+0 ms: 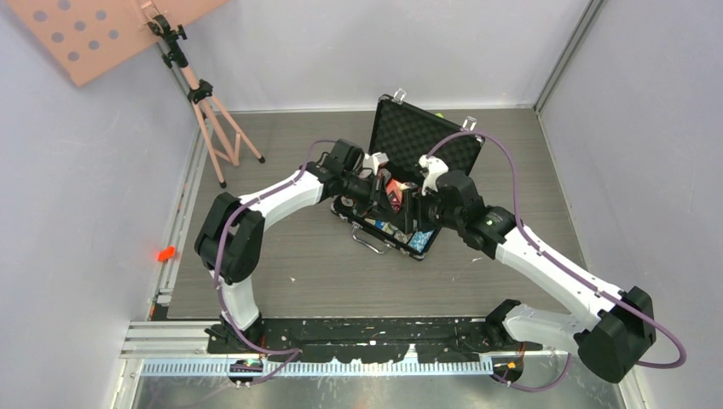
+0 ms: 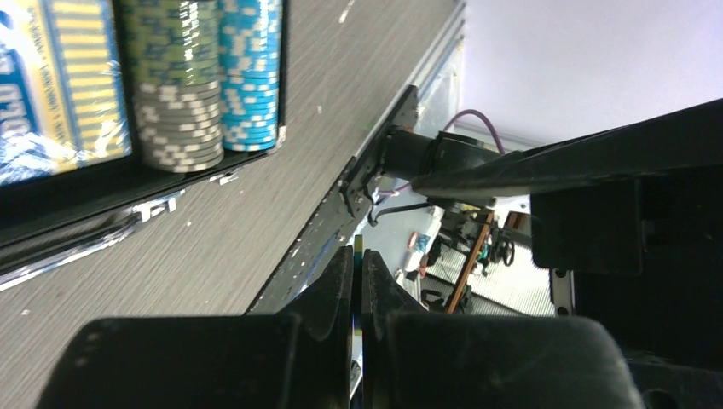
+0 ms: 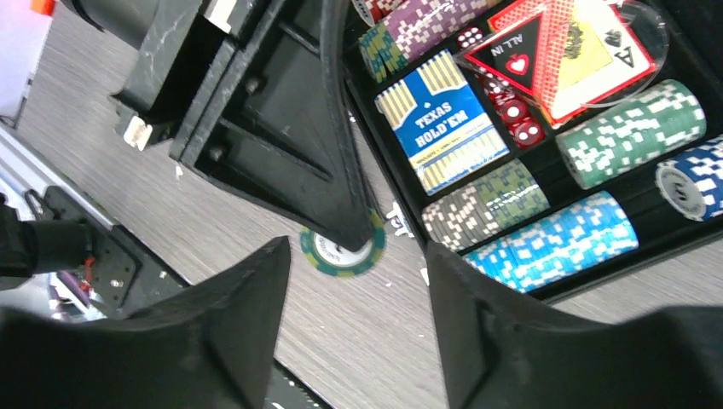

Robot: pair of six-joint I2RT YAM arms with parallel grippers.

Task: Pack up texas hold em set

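Right claw (image 3: 354,247) held parted above green chip (image 3: 341,253), pinched in midair by narrow left claw (image 2: 358,256), 7 o'clock of blue deck (image 3: 443,136). Stray-chip pickup judged done; placement into briefcase (image 1: 424,132) row needed next.

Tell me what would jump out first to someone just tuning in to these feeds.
The open black briefcase sits mid-table with both arms bent over it. Its foam tray holds rows of poker chips, a blue card deck and red dice. Just outside its rim, the left gripper is shut on a lone green chip, and the right gripper stands open close by.
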